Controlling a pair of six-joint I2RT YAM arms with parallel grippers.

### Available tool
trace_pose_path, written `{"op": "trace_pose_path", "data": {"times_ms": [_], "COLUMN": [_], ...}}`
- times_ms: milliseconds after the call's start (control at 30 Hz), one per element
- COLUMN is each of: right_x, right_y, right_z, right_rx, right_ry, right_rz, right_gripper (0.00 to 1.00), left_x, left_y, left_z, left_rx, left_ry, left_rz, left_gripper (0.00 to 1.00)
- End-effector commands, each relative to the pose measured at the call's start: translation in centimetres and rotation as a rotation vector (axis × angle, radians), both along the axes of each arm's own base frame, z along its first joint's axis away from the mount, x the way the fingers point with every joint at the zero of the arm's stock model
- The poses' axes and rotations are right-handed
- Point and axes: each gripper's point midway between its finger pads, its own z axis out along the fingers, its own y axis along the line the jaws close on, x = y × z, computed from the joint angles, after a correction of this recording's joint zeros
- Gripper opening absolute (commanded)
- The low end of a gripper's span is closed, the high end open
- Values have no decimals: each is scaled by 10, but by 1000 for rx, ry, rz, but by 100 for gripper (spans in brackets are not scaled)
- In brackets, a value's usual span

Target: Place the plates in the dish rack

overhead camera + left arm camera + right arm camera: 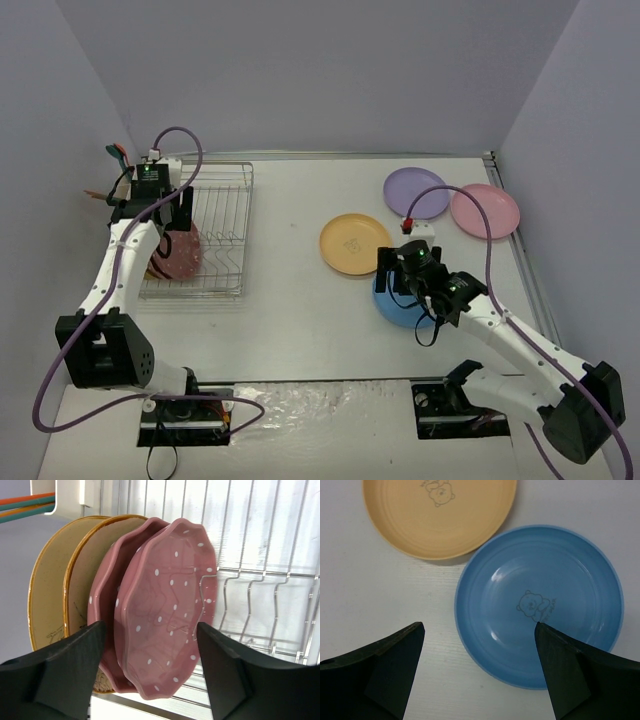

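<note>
- Nearest me, the right end effector (479, 626) hangs over the blue plate (540, 605) with its fingers spread wide and nothing between them. The plate lies flat on the tabletop (290, 300), face up, with no contact that I can see.
- Just beyond it, the yellow plate (440, 515) also lies flat; its rim is close to the blue one's.
- On my left, the left end effector (151, 625) is over the dish rack (260, 570), fingers apart. The front one of the two dark pink speckled plates (165, 615) stands between them, but I see a gap on each side, so I read it as open and holding nothing.
- Behind the speckled pair, two tan plates (82, 580) stand on edge, so four are upright along one end of the rack. The wires beside them are bare.
- Farthest out on the right, the lilac plate (410, 190) and the light pink plate (490, 212) lie side by side, rims touching or overlapping.
- My judgement: four racked, four left on the tabletop, so roughly halfway. The blue plate looks like the next pick.
</note>
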Motion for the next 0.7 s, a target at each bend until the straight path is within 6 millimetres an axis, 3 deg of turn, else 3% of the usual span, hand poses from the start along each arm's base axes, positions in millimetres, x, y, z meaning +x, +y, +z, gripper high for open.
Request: {"op": "trace_pose_path", "data": {"times_ms": [0, 167, 333, 533, 667], "right_x": [12, 17, 13, 8, 10], "right_y": [-56, -100, -132, -137, -135], "right_z": [-7, -19, -57, -95, -101], "right_rx": [-16, -17, 19, 104, 119], "right_ry": [5, 60, 216, 304, 312], "right_rz": [-297, -504, -637, -674, -677], "right_gripper": [88, 86, 83, 78, 70], "left_x": [6, -5, -21, -46, -58], "left_y": [-10, -27, -50, -70, -86], "left_z": [63, 85, 100, 106, 106], "left_rx": [-81, -207, -325, -429, -496], "left_ry": [-194, -233, -264, -277, -275], "left_rz": [19, 40, 0, -46, -97], "left_gripper": [74, 82, 93, 97, 97]}}
